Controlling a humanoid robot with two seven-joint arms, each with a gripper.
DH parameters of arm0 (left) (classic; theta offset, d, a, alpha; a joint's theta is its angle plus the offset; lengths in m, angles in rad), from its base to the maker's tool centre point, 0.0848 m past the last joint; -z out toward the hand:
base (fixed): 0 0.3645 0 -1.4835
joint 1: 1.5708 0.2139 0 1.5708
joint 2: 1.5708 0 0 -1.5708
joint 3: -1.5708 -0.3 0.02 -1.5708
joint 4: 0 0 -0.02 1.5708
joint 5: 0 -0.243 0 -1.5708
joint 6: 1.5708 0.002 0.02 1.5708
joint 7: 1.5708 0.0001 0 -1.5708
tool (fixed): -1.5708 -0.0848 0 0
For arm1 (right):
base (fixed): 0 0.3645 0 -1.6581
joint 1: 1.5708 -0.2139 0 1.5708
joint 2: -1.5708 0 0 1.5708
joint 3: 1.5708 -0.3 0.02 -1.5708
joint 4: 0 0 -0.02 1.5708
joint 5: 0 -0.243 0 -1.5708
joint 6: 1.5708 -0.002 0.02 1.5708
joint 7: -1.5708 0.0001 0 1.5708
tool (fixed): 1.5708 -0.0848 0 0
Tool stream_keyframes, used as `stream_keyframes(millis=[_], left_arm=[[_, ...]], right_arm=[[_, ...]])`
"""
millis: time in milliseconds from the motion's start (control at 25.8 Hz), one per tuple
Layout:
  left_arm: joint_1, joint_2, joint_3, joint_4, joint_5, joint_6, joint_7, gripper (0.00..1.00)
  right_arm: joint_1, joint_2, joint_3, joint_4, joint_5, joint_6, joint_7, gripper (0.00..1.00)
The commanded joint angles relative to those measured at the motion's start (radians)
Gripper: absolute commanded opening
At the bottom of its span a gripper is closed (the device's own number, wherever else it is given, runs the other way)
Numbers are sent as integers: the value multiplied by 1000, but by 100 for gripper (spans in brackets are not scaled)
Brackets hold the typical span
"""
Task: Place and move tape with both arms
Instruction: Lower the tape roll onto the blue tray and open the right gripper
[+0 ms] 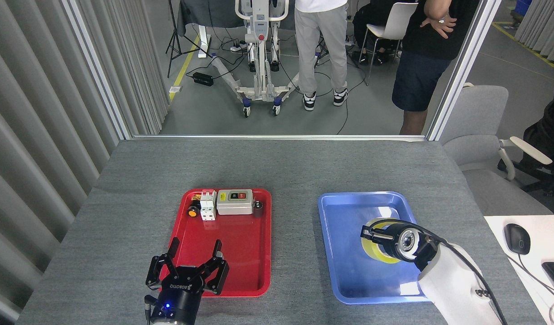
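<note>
While the right tool (371,234) is closed about the tape (375,239), the yellow roll is held over the middle of the blue tray (344,203) at the lower right of the frame; whether it is lifted or touching the tray floor cannot be told. The roll lies roughly flat, and its core axis appears to point up, toward the camera. The left tool (193,259) is spread wide and empty over the near edge of the red tray (231,275), well apart from the tape, so the right arm is plainly the nearer. Switch parts are grouped at the red tray's far end. Both trays are borne by a grey tabletop (295,167); beyond it, people stand on a workshop floor.
</note>
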Motion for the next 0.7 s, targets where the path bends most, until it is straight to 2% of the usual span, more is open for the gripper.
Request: stream_keyframes(millis=[0,155,232,387,465,658], left_arm=[[1,5,-2,6,-2,-1,6,100],[-2,22,-1,8,-18,2,6,99],[-5,30,-2,9,-70,2,12,99],[-4,34,-2,28,-180,6,32,99],[-1,43,-2,39,-182,6,35,99],[-4,62,-1,43,-177,6,35,100]], right_arm=[[-2,9,3,24,3,-3,-5,30],[0,14,18,26,5,-7,-16,32],[3,14,23,26,5,-6,-17,37],[9,12,23,26,5,-6,-31,40],[9,10,23,26,6,-6,-31,45],[12,4,21,26,5,-7,-43,47]])
